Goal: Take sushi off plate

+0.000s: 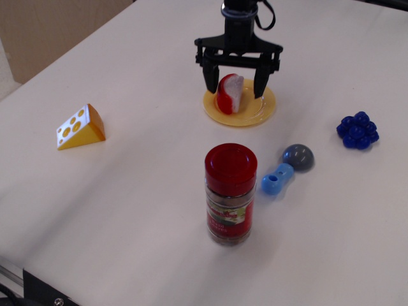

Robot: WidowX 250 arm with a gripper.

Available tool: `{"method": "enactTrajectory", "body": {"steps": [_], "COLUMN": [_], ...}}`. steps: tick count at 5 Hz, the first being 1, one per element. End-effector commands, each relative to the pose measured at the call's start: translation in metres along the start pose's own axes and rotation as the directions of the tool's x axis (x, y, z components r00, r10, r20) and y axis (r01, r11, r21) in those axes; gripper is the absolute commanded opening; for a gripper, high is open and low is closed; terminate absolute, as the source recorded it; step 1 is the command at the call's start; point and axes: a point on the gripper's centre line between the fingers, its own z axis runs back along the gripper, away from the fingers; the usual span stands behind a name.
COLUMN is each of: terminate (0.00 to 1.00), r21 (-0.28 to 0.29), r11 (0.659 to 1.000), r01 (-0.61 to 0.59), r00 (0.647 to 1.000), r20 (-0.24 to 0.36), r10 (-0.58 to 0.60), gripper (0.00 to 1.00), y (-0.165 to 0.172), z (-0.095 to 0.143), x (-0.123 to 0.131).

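Observation:
The sushi [230, 94], a red-shelled piece with a white grainy face, stands on the small yellow plate [255, 112] at the upper middle of the table. My black gripper [235, 85] hangs open right over it. Its left finger [210, 78] is just left of the sushi and its right finger [259, 81] is a little to the right. The fingertips reach down to about the sushi's upper half. The fingers are not closed on it.
A red-lidded spice jar [231, 194] stands in front of the plate. A blue and grey toy [287, 167] lies right of the jar, blue grapes [357, 130] at the far right, a yellow cheese wedge [80, 127] at the left.

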Motion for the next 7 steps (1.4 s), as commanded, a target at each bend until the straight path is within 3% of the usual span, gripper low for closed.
{"method": "enactTrajectory", "body": {"steps": [1, 2, 4, 6, 7], "terminate": [0.00, 0.00, 0.00, 0.00, 0.00], "r21": [0.010, 0.005, 0.016, -0.004, -0.016], "r11": [1.000, 1.000, 1.000, 1.000, 1.000], "r01": [-0.012, -0.028, -0.013, -0.014, -0.016], "r00": [0.998, 0.998, 1.000, 0.993, 0.995], "r20": [0.056, 0.051, 0.023, 0.116, 0.099], "r10": [0.011, 0.028, 0.012, 0.014, 0.017], "gripper": [1.00, 0.00, 0.00, 0.00, 0.00], "y": [0.006, 0.005, 0.006, 0.013, 0.021], "z": [0.015, 0.009, 0.000, 0.045, 0.049], "x": [0.013, 0.013, 0.013, -0.007, -0.027]}}
